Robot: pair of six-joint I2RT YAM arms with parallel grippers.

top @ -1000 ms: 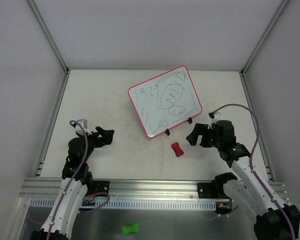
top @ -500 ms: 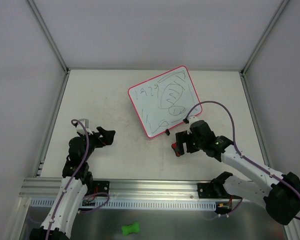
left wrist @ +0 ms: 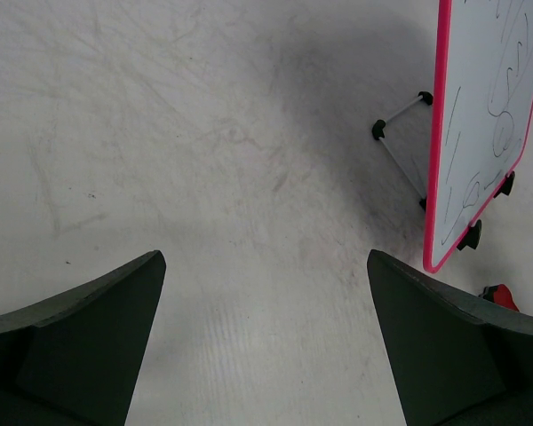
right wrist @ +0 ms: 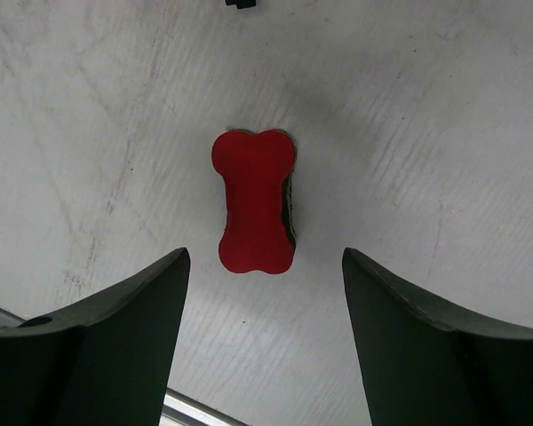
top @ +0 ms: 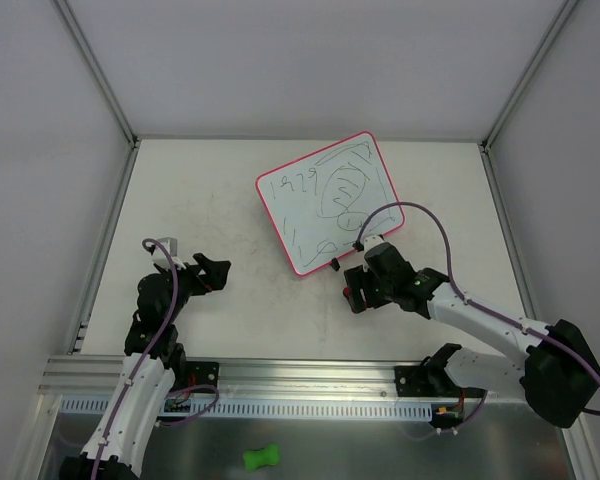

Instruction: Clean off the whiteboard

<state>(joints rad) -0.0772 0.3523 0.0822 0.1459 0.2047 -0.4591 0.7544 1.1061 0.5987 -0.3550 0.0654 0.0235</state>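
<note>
The whiteboard (top: 330, 200), white with a pink-red frame and dark scribbles, stands tilted at the table's middle back, two black clips on its near edge. It also shows at the right of the left wrist view (left wrist: 484, 115). The small red bone-shaped eraser (right wrist: 253, 202) lies flat on the table just in front of the board. My right gripper (top: 358, 290) hovers over it, open, with the eraser's near end between the fingertips (right wrist: 266, 251) and not touching them. My left gripper (top: 215, 272) is open and empty over bare table at the left (left wrist: 266, 257).
The board's wire stand legs (left wrist: 400, 142) rest on the table behind it. A green bone-shaped object (top: 263, 458) lies below the metal rail (top: 280, 385) at the near edge. Grey walls enclose the table on three sides.
My right arm has swung left from the board's right side to above the red eraser, which it now mostly covers in the top view. The left arm has not moved.
</note>
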